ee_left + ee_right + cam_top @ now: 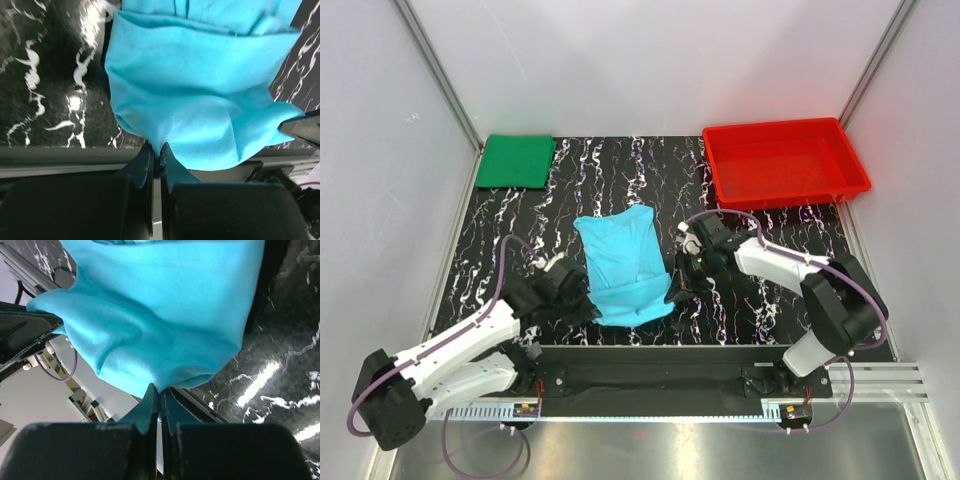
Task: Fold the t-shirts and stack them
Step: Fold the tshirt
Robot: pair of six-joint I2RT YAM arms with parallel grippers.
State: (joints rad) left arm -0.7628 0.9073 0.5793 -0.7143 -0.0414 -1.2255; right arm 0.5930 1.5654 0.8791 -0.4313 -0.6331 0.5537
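Green t-shirt (516,160) lies folded at far left; left gripper (156,152) and right gripper (160,395) each pinch tight the near edge of the half-folded cyan t-shirt (625,262), stacking not yet done.

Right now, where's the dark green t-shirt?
In the top view, the green t-shirt lies folded at the far left corner of the table, well clear of the cyan t-shirt at the centre and opposite the red tray.

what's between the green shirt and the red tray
Nothing: in the top view that stretch of table between the green shirt and the red tray is bare.
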